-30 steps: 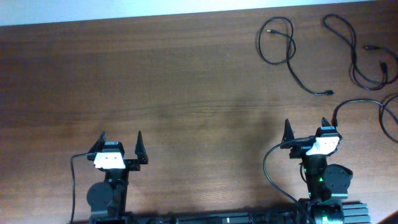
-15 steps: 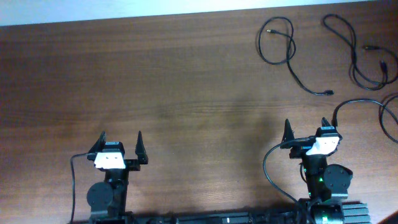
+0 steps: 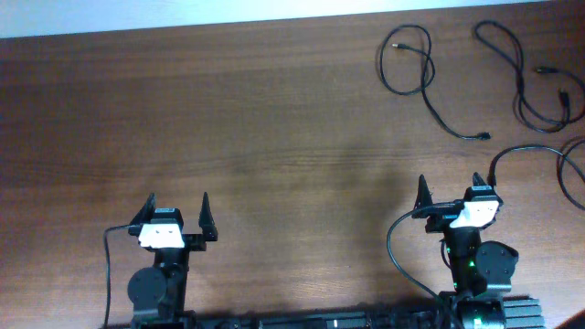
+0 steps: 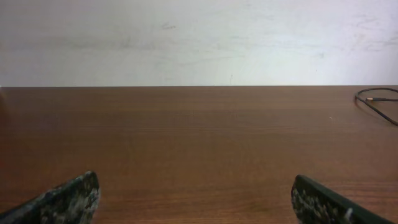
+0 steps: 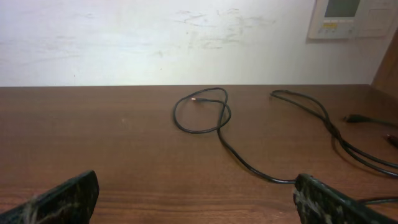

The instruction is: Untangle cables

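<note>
Thin black cables lie apart at the table's far right. One looped cable runs down to a plug; it shows in the right wrist view and at the left wrist view's right edge. A second cable curves at the far right corner. A third cable arcs by the right edge. My left gripper is open and empty at the front left. My right gripper is open and empty, just in front of the cables.
The brown wooden table ends at a white wall behind. A wall panel hangs at the upper right. Thin black wires trail from the grippers at the front edge.
</note>
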